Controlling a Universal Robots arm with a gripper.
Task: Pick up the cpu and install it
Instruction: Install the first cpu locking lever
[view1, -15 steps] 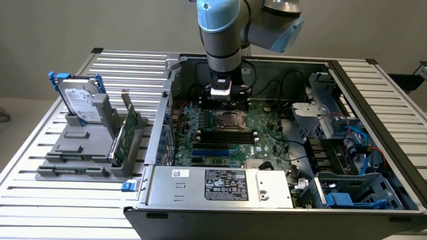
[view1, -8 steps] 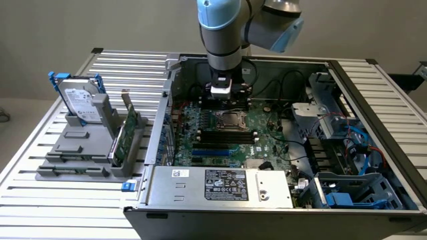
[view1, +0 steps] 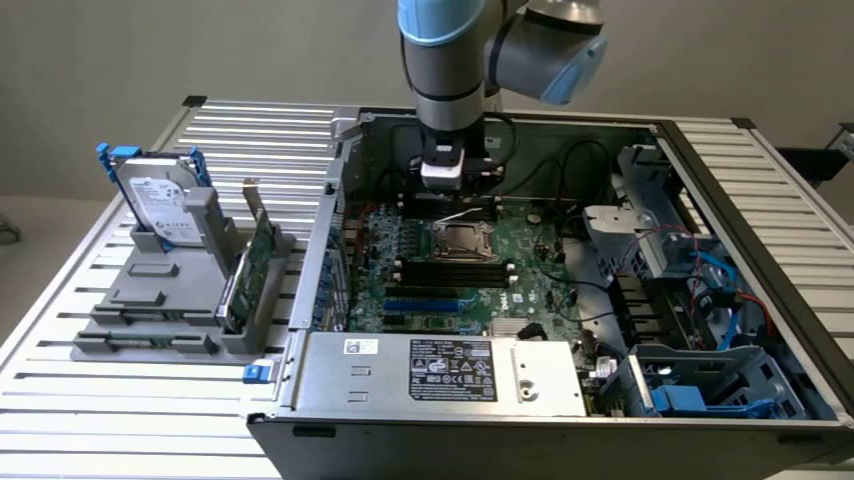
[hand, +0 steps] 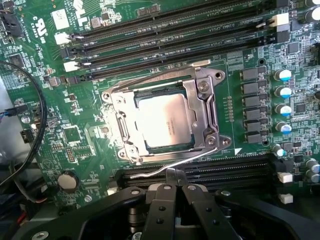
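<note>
exterior view: a grey and light-blue robot arm reaches down into an open black computer case lying on a slatted aluminium table. its gripper hangs just above the green motherboard, close beside the square metal socket frame. a silver boxed power supply fills the near edge of the case. to the exterior view's left, outside the case, a silver rectangular hard drive with blue bracket stands upright in a grey plastic holder.

wrist view: the small flat square silver cpu lies seated in the socket frame, whose metal plate is folded down around its edges. a thin wire lever runs along the side of the frame nearest the gripper. the black fingertips are pressed together, with nothing seen held between them; their tips sit beside the middle of the lever. long black memory slots flank the socket on both sides.
</note>
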